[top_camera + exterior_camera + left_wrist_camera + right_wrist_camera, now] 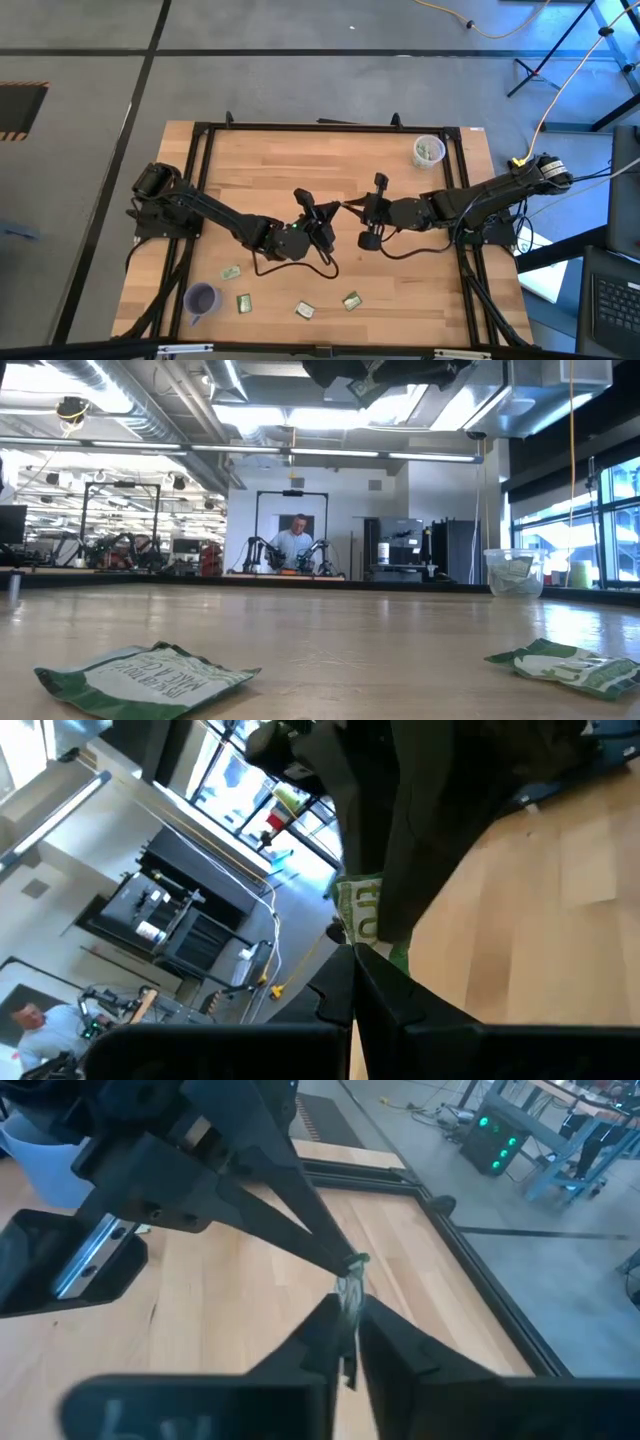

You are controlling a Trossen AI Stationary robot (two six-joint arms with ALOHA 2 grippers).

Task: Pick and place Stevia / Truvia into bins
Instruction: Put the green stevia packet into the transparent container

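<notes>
You have both arms meeting above the middle of the pale wooden table (300, 160), well clear of its surface, and between them hangs one small green-and-white paper sachet (350, 1292); this looks like a hand-over in the air, done so that the packet reaches the arm that sits nearer its cup. The left gripper (345, 1263) is pinched fully closed on one end of the sachet, its two dark fingers drawn to a point there. The right gripper (346, 1335) has its fingers nearly together around the other end, narrow but perhaps not yet fully seated, so I would not treat its grip as secure. The sachet stands edge-on between the right fingers, its long axis running roughly along the line from one gripper to the other; the left wrist view shows its printed green face (362, 910) peeking past a dark finger. The translucent white round cup (429, 151), already holding some sachets, stands near the table's far right corner, behind the right arm. The purple round cup (201, 298) sits at the table's near left corner, and four more loose sachets (351, 300) lie along the near edge just beside it.
</notes>
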